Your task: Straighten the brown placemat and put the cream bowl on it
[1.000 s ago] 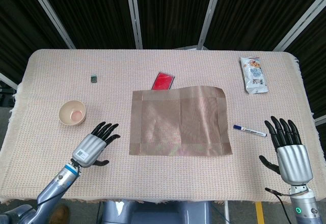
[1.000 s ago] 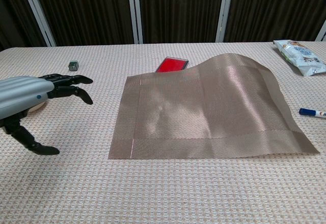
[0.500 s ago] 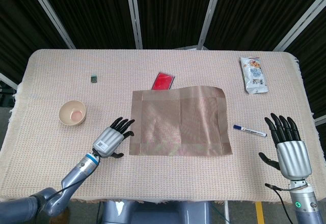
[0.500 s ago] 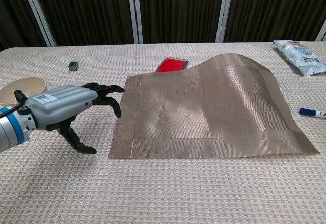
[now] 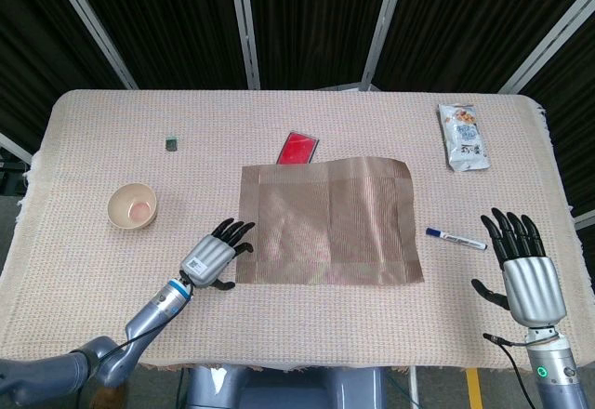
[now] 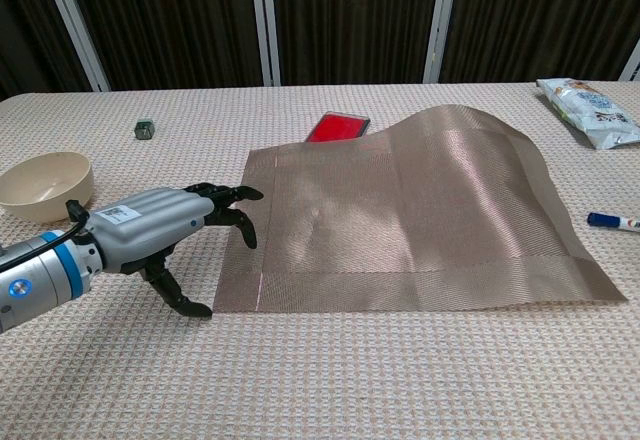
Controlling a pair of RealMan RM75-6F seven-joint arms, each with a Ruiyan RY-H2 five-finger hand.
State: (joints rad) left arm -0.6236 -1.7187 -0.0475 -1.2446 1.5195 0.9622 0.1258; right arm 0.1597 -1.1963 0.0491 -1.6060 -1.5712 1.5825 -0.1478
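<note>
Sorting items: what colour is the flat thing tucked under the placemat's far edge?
Red, clearest in the chest view.

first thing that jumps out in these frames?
The brown placemat mid-table, its far edge humped up over a red object rather than lying flat. The left hand sits at its near-left corner, fingers spread, holding nothing. The cream bowl waits off to the far left, and the right hand hovers open near the table's right edge beside a marker.
</note>
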